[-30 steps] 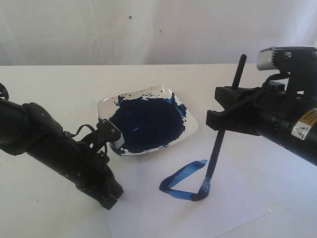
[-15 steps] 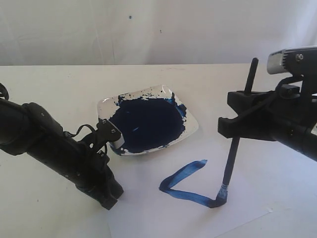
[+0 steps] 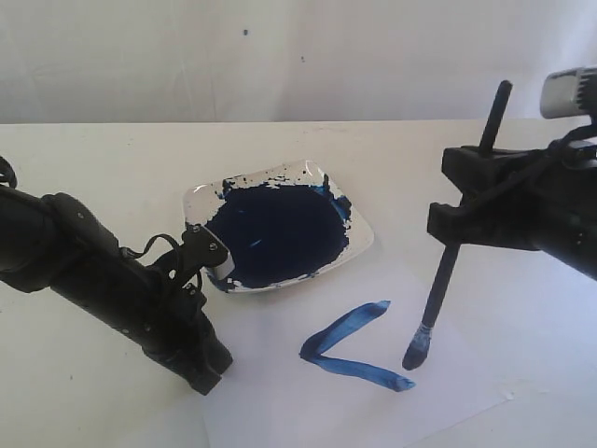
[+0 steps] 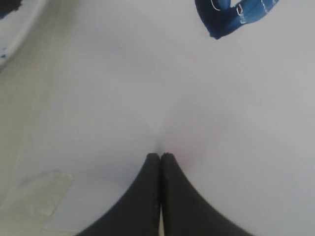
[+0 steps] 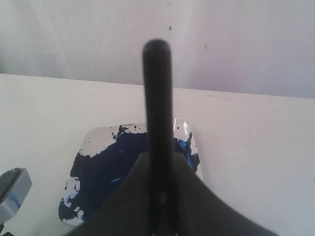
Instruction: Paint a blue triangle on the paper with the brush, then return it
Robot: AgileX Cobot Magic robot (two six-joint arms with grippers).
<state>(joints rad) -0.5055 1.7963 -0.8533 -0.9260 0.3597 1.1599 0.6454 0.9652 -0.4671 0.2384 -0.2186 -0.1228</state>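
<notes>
Two blue strokes (image 3: 347, 347) meet in a V on the white paper (image 3: 466, 383); one end of them shows in the left wrist view (image 4: 231, 14). My right gripper (image 3: 462, 219) is shut on the black-handled brush (image 3: 438, 289), held steeply with its handle end up (image 5: 157, 88). The brush's blue tip (image 3: 414, 355) hangs just above the paper, a little beyond the right end of the lower stroke. My left gripper (image 3: 207, 369) is shut with nothing in it, its fingertips (image 4: 153, 158) pressed down on the paper's left part.
A white square dish (image 3: 359, 245) holding a dark navy paint pool (image 3: 275, 233) stands behind the paper, also seen in the right wrist view (image 5: 91, 142). A piece of clear tape (image 4: 39, 189) lies at the paper's edge near the left gripper.
The right gripper dragged the brush rightward, lengthening the lower stroke, then lifted the tip off the paper. The left arm has stayed still.
</notes>
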